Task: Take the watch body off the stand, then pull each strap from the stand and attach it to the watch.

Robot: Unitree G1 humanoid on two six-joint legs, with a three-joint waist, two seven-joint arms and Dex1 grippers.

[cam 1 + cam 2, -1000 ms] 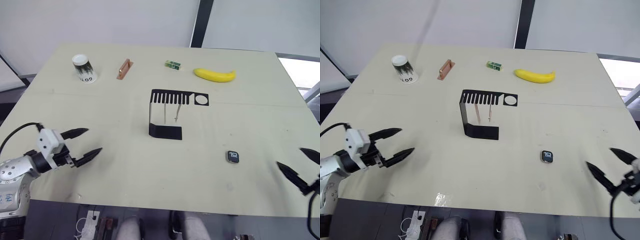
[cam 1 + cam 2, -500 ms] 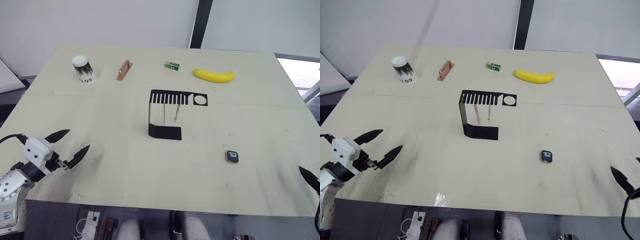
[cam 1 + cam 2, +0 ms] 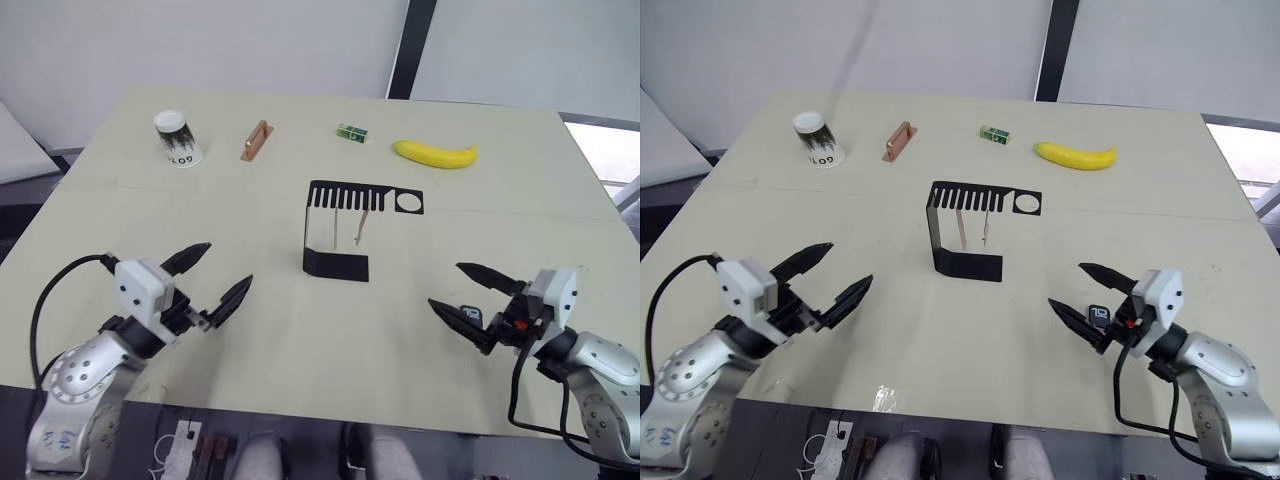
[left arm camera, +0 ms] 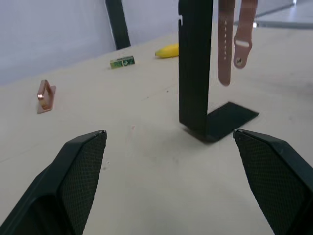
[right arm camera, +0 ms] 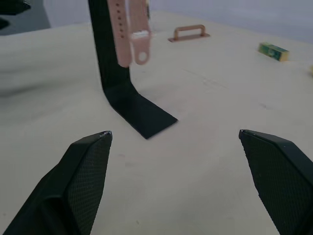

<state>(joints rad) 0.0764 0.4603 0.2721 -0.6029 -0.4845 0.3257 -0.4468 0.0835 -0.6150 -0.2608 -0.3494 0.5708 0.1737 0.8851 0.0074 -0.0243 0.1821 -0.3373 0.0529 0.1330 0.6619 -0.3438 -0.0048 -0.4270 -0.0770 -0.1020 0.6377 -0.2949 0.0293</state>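
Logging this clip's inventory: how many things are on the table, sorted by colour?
Black: 2, the stand and the watch body
Pink: 2, the straps hanging from the stand
Yellow: 1, the banana
Green: 1, the small box
Copper-brown: 1, the block
White and dark: 1, the cup
Total: 8

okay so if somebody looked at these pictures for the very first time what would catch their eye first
Probably the black stand in the middle of the table, with two pink straps hanging from its slotted top. Next, the two open grippers at the near edge: the left gripper over bare table, the right gripper empty too, with the watch body on the table below it. The yellow banana stands out at the far side.
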